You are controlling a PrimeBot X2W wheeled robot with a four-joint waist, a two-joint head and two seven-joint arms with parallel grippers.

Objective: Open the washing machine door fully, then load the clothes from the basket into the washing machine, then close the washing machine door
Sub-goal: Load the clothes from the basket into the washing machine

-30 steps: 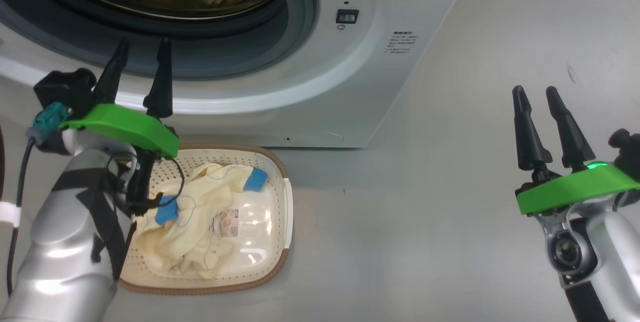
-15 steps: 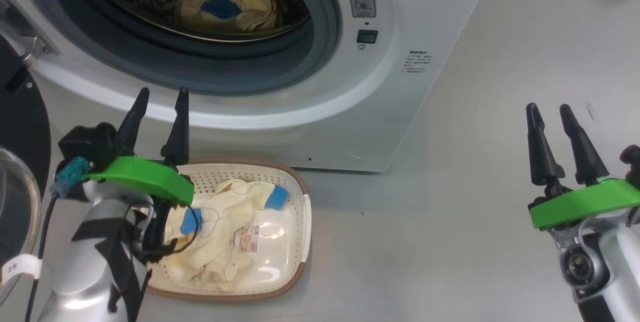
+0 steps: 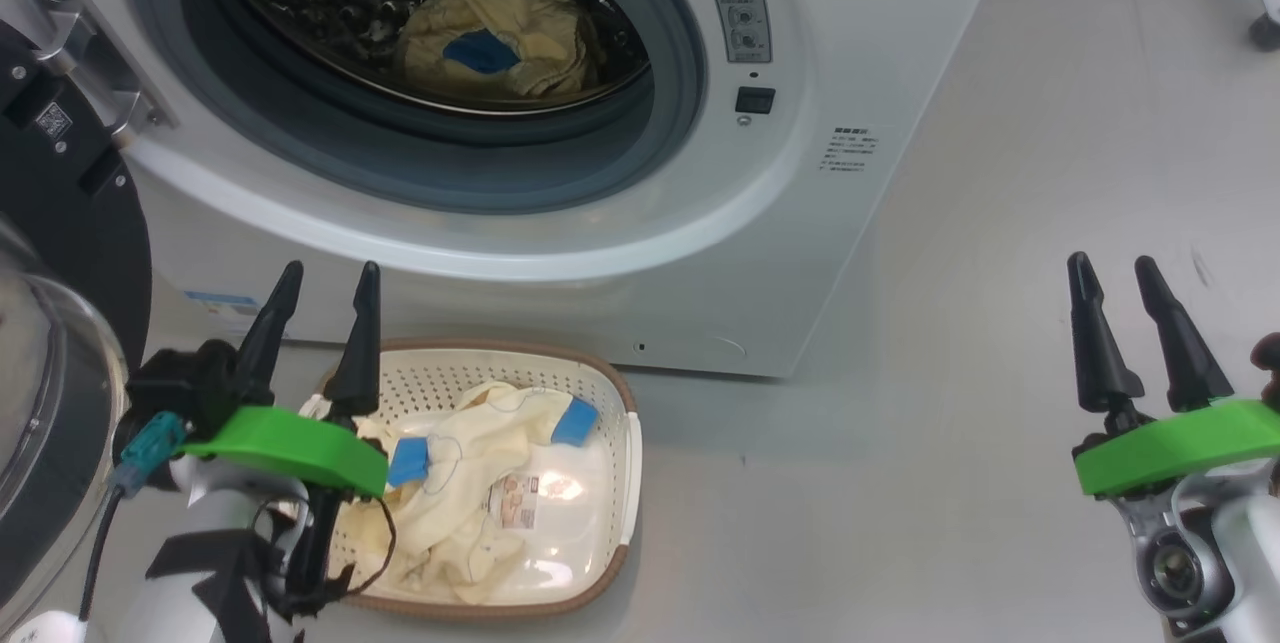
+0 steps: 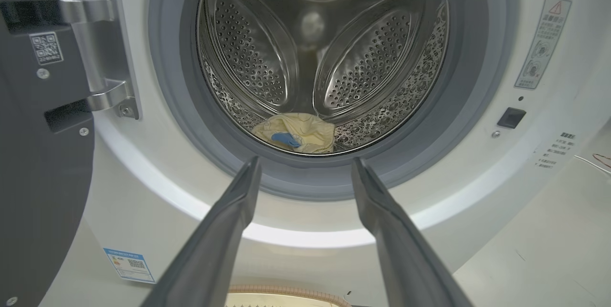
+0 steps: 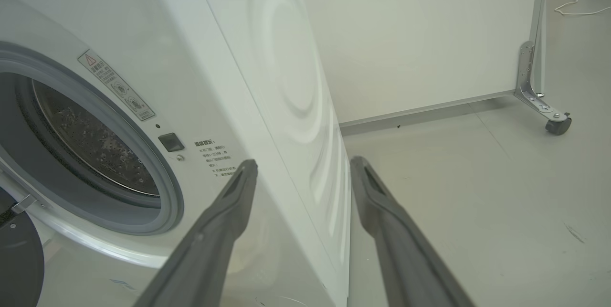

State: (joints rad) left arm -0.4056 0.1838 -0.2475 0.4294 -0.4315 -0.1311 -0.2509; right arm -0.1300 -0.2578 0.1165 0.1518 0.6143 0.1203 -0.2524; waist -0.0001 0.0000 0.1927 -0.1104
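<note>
L gripper (image 3: 331, 268) fingers apart, empty, pulled back from washing machine (image 3: 780, 223) vs earlier, basket (image 3: 520, 347) w/ clothes (image 3: 480, 443) just right of and below it, R gripper (image 3: 1109, 261) apart, pose same

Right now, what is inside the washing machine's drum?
A crumpled pale yellow garment with a blue patch lies at the bottom of the steel drum, near the front. Whatever is under it is covered, and the grey gasket hides the drum's front lip.
</note>
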